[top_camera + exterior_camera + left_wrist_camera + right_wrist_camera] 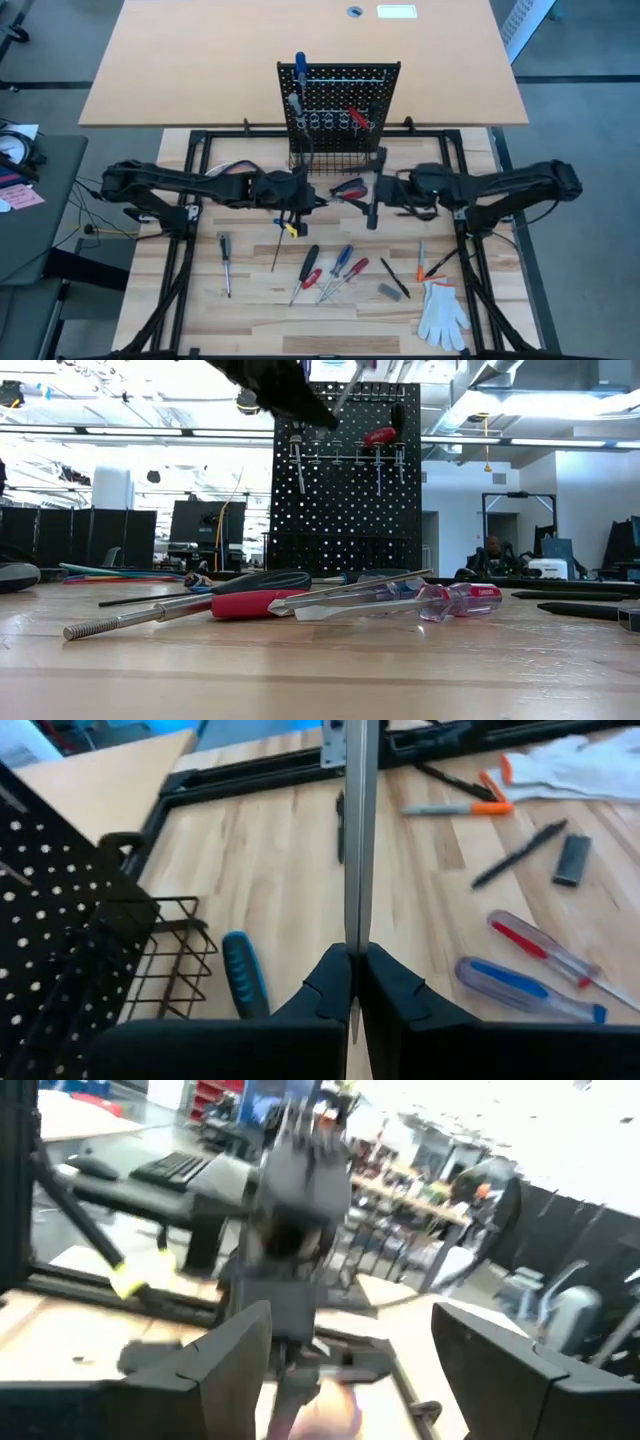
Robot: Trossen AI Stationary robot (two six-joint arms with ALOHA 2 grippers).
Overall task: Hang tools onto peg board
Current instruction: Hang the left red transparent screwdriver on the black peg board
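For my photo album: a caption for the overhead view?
Two robot arms meet before a peg board, tools scattered on the table.

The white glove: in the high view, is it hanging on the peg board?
No, the white glove lies flat on the table's near right corner, far from the peg board.

Right wrist view blurred throughout; dark arm (290, 1250) ahead only smear, details unreadable. Flat metal shaft (358, 830) runs out past frame edge in left wrist view, its end unseen. Blue handle (245, 975) partly hidden behind left gripper (358, 982). Low view: dark arm (275, 388) cut by frame top.
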